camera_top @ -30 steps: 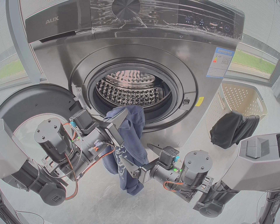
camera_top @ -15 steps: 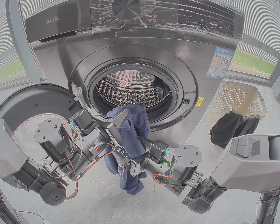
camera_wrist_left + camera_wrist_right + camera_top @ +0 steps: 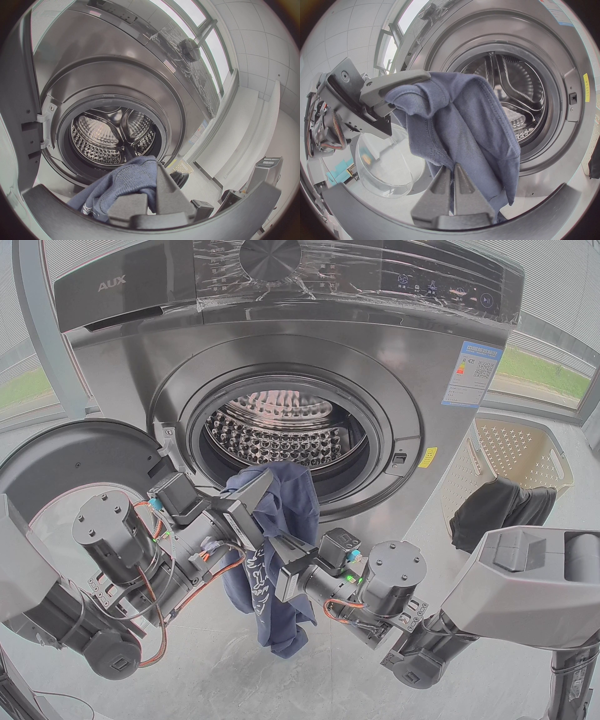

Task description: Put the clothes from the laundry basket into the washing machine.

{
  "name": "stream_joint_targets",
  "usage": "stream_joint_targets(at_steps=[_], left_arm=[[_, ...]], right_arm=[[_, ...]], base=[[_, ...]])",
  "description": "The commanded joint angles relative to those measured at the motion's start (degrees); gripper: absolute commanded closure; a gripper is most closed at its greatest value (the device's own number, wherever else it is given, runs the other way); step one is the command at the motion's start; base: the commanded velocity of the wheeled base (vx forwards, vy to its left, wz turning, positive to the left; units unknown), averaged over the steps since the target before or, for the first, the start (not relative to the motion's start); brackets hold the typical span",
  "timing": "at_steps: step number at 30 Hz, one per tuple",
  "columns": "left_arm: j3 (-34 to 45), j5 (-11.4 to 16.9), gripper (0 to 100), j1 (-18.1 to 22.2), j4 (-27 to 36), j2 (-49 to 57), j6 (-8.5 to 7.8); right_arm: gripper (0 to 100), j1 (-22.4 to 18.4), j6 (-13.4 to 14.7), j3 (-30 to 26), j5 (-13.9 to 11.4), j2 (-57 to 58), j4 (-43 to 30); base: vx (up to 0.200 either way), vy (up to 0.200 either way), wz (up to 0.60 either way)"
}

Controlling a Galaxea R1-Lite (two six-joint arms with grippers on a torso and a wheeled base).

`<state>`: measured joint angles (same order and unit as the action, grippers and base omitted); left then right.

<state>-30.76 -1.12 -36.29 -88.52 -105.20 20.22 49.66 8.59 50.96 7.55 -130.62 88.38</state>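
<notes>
Between the two grippers: navy garment [image 3: 289, 505], soft knit with a ribbed edge, hanging in long folds before the washing machine's [image 3: 400, 359] open drum [image 3: 275, 427].
Left gripper [image 3: 261, 485]: clamped on the garment's top fold.
Right gripper [image 3: 451, 167]: fingers pressed narrow, pinching a lower fold beneath the left gripper.
Print [image 3: 256, 574]: white, on the cloth beside the right gripper, too crumpled to read.
Stickers: blue-edged label [image 3: 472, 373] and yellow tag [image 3: 427, 457], beyond the right gripper.
Laundry basket [image 3: 525, 449]: outboard of the right gripper, with a black garment [image 3: 494, 515] over its rim.
</notes>
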Motion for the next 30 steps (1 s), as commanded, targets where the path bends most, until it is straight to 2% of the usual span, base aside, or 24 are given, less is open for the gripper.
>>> stream_joint_targets(at_steps=[1, 9, 17, 18, 24, 30], left_arm=[[0.1, 0.0, 100, 1.0, 0.0, -0.3, -0.01], [0.0, -0.2, 100, 1.4, 0.0, -0.5, 0.17], [0.0, -0.2, 100, 1.2, 0.0, -0.3, 0.17], [0.0, -0.2, 100, 1.2, 0.0, -0.3, 0.17], [-0.2, -0.3, 100, 0.7, 0.0, -0.3, 0.08], [-0.2, -0.3, 100, 1.0, 0.0, -0.3, 0.08]], right_arm=[[100, 0.0, 0.5, -3.8, 0.2, 4.6, 0.0], [100, 0.4, 1.0, -12.5, 0.1, 11.1, 0.0], [100, 0.7, 0.9, -13.8, 0.1, 11.0, -0.1], [0, 0.7, 0.9, -13.4, 0.0, 10.7, -0.1], [0, 0.2, 0.2, -9.6, -0.3, 6.5, -0.6], [0, 2.6, -0.3, -8.5, -1.0, 4.8, -0.2]], base=[[0.0, 0.0, 0.0], [0.0, 0.0, 0.0], [0.0, 0.0, 0.0], [0.0, 0.0, 0.0], [0.0, 0.0, 0.0], [0.0, 0.0, 0.0]])
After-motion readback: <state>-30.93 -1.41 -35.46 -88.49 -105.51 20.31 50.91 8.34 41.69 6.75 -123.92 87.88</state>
